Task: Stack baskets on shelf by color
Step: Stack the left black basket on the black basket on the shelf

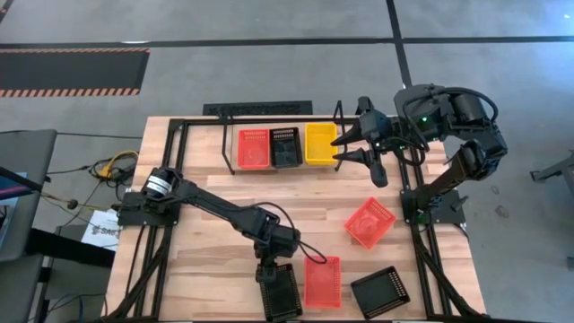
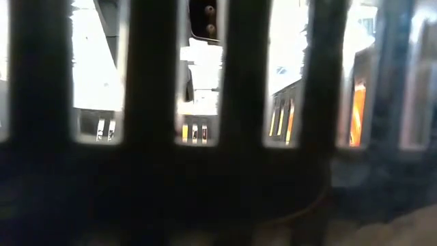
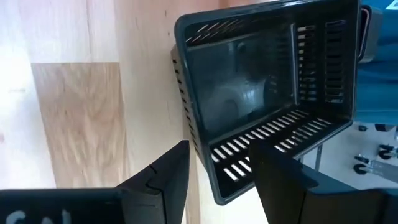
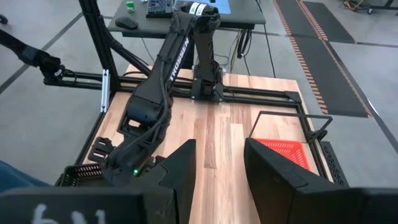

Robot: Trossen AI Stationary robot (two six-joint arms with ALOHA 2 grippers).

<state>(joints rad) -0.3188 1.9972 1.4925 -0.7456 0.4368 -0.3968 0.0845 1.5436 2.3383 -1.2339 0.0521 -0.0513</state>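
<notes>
Baskets first: three sit in a row on the shelf (image 1: 269, 115) at the far edge, red-orange (image 1: 253, 148), black (image 1: 285, 146), yellow (image 1: 320, 143). Loose on the wooden table (image 1: 215, 242) near the front: a tilted red-orange basket (image 1: 369, 222), a second red-orange one (image 1: 322, 282), a black basket (image 1: 379, 292) at the right corner, and another black basket (image 1: 280, 293) at the front edge.

Left gripper (image 3: 219, 180) is still open at that front-edge black basket; the wrist view shows its fingers straddling one slotted wall, inner finger inside the tray. Low view is filled by dark mesh, likely this basket.

Right gripper (image 1: 345, 148) hovers just beside the yellow basket, fingers parted, holding nothing.

Step in hand, I judge: carry black to black. Lift clear, keep the tray level, line it squarely over the shelved black one so it nests.
</notes>
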